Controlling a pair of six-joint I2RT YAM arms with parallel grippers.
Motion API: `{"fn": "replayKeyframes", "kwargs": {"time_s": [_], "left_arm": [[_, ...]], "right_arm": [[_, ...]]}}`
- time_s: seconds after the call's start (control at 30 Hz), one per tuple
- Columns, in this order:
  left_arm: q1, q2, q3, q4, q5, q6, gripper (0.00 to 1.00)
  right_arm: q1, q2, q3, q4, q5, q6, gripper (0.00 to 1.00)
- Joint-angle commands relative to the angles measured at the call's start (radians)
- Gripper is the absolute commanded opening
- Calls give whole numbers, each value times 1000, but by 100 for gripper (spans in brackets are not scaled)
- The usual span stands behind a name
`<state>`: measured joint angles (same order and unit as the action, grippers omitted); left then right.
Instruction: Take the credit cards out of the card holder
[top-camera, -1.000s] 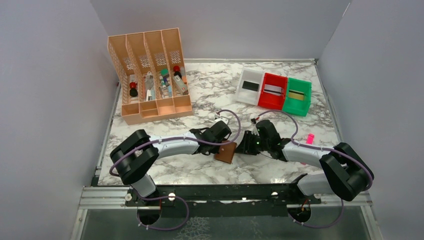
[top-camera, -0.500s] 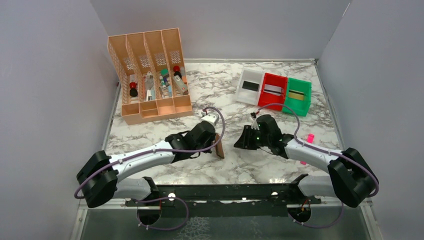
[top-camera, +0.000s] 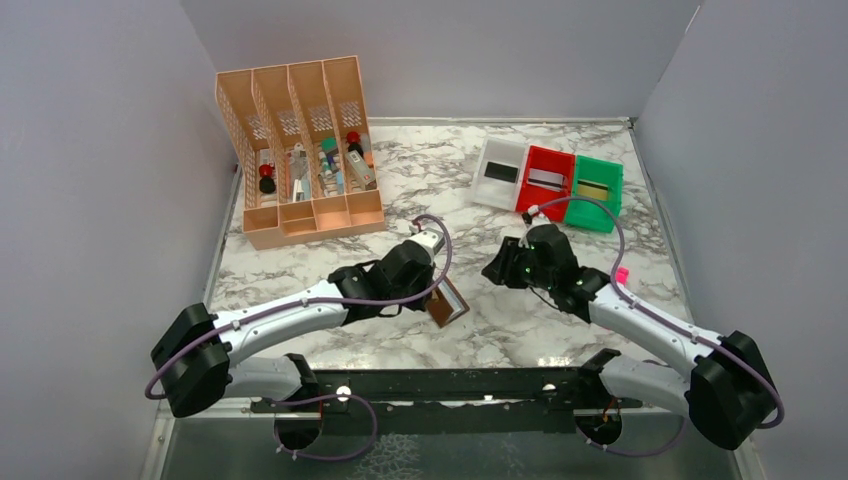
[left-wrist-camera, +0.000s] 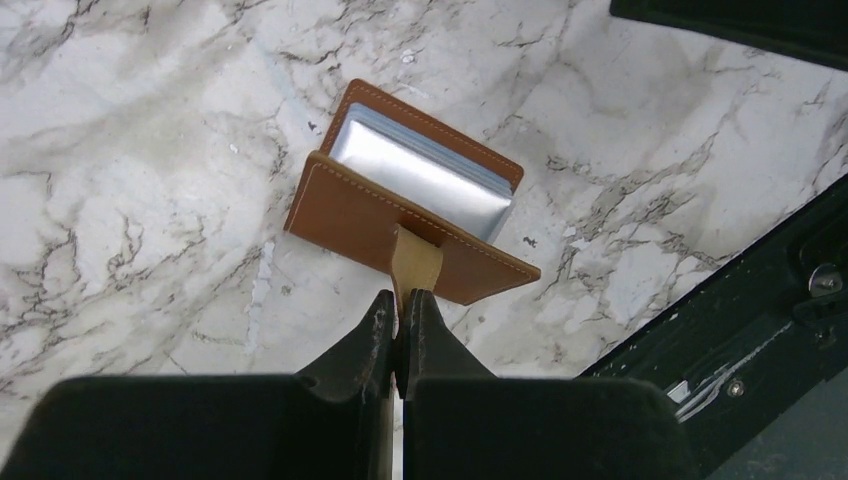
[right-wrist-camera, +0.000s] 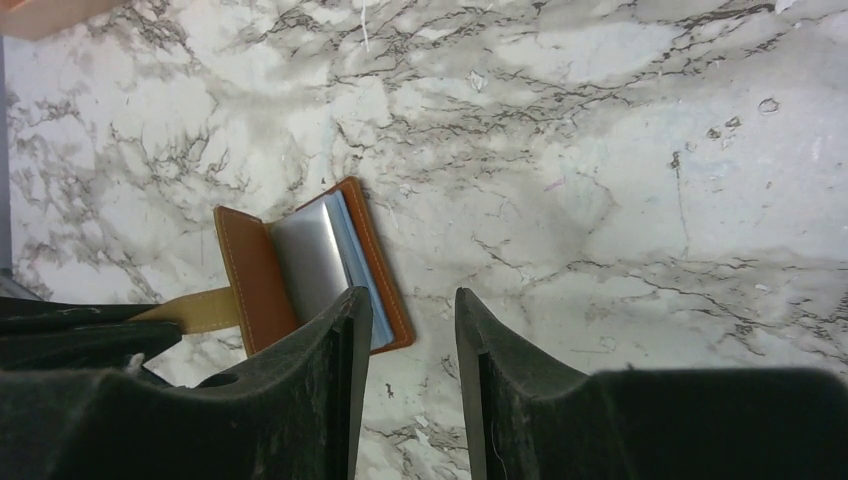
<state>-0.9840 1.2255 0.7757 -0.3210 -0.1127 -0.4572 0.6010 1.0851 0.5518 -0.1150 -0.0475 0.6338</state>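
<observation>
The brown card holder (top-camera: 449, 304) lies on the marble in front of the arms, its cover flap (left-wrist-camera: 380, 218) lifted partly open. Shiny grey-blue sleeves (left-wrist-camera: 425, 178) show inside it; I cannot tell the credit cards apart from the sleeves. My left gripper (left-wrist-camera: 402, 297) is shut on the holder's tan strap (left-wrist-camera: 416, 258). In the top view that gripper (top-camera: 432, 289) sits at the holder's left edge. My right gripper (top-camera: 497, 270) hovers to the holder's right, open and holding nothing. From the right wrist, the holder (right-wrist-camera: 250, 285) lies left of the right gripper (right-wrist-camera: 412, 296).
A peach desk organiser (top-camera: 300, 150) with small items stands at the back left. White (top-camera: 500, 172), red (top-camera: 546, 182) and green (top-camera: 594, 190) bins sit at the back right. A small pink object (top-camera: 621, 275) lies by the right arm. The black frame rail (left-wrist-camera: 760, 300) borders the near edge.
The left arm swung out and turned the holder, whose cover now stands lifted open. The right gripper backed away to the right and opened wider.
</observation>
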Motion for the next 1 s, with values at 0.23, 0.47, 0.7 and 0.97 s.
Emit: {"fn": "replayKeyframes", "kwargs": {"time_s": [0.23, 0.47, 0.7, 0.97], "left_arm": [[-2, -181, -205, -87, -214, -241, 0], [4, -188, -231, -127, -261, -292, 0], [4, -235, -221, -131, -273, -263, 0], [5, -290, -203, -133, -292, -224, 0]], "right_arm": [[2, 1, 95, -22, 153, -76, 46], [0, 232, 354, -56, 273, -180, 63], [-24, 565, 677, -94, 263, -256, 78], [-56, 812, 936, -150, 294, -309, 89]]}}
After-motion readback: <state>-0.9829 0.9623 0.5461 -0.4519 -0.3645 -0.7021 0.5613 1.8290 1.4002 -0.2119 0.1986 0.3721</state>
